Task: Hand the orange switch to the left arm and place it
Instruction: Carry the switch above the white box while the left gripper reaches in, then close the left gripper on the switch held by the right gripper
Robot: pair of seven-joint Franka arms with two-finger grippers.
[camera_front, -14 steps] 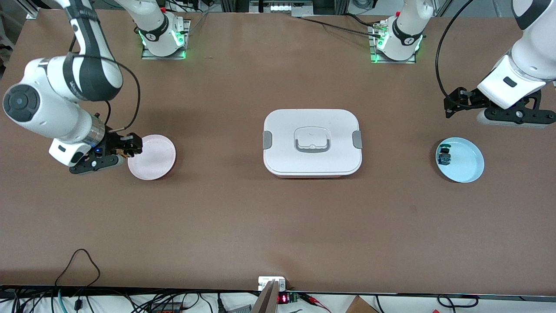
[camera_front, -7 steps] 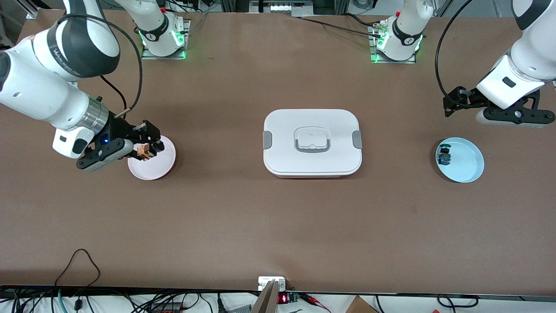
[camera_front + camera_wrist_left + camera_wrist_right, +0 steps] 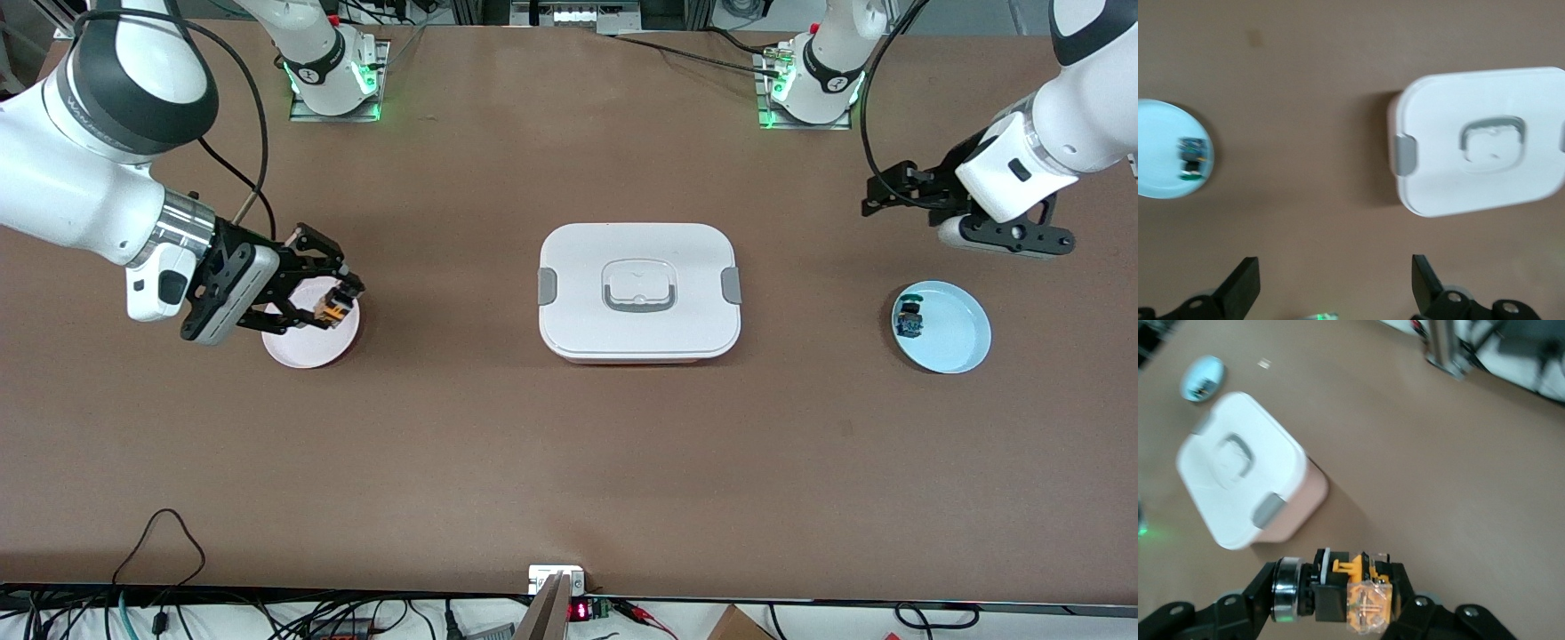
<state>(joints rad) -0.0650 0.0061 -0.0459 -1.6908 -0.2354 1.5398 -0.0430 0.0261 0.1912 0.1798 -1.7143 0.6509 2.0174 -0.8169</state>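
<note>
Right wrist view: orange switch, translucent amber base.

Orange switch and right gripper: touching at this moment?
Touching. The right wrist view shows the orange switch clamped between the fingers of the right gripper, above the bare table.

The front camera is looking down from high across the table, facing both arm bases. Each wrist camera is looking down past its own fingers from closer in. All three views are sharing the white box.
</note>
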